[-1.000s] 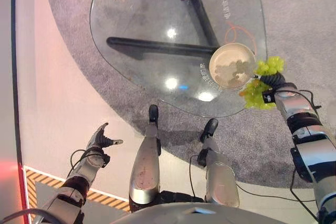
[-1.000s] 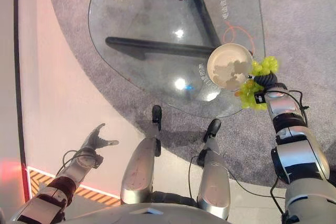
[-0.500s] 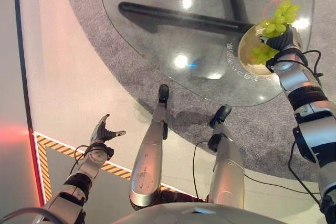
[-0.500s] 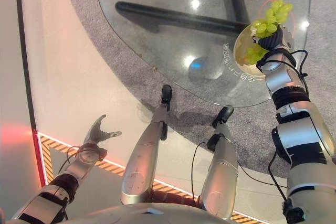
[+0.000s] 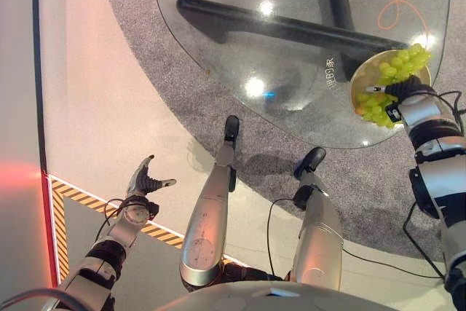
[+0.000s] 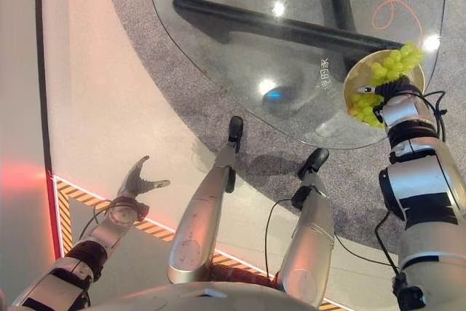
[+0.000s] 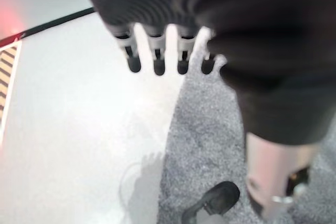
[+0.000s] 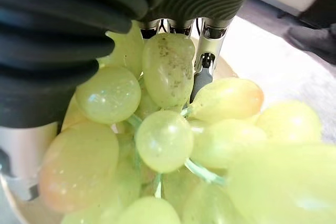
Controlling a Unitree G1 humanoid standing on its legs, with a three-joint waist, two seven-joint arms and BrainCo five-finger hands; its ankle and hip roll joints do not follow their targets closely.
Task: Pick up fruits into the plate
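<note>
The right robot hand [image 5: 409,91] is opening to let go of a bunch of green grapes [image 5: 388,87], which is already over the plate [image 6: 358,71]. In the right wrist view the fingers [image 8: 203,59] show between the berries, spread open beside the bunch; the grapes [image 8: 168,129] lie close against the palm cover, with the pale plate surface beneath them.

The plate sits near the right edge of the glass desk [image 5: 291,41]. The bunch spreads across most of the plate, and a few berries reach past its rim on the side farther from the robot. Whether the lowest berries already touch the plate cannot be told.

The step in hand appears to be the release of the grapes into the plate. To do it well:
- Centre the bunch in the plate, so that the overhanging berries come inside the rim.
- Let the bunch rest on the plate and spread the fingers slowly.
- Withdraw the hand upward, clear of the stems, so that no berry is dragged out and the plate is not pushed toward the desk edge.

The left robot hand [image 5: 143,186] hangs idle, fingers spread and relaxed, over the floor [image 5: 95,107] well apart from the desk.
</note>
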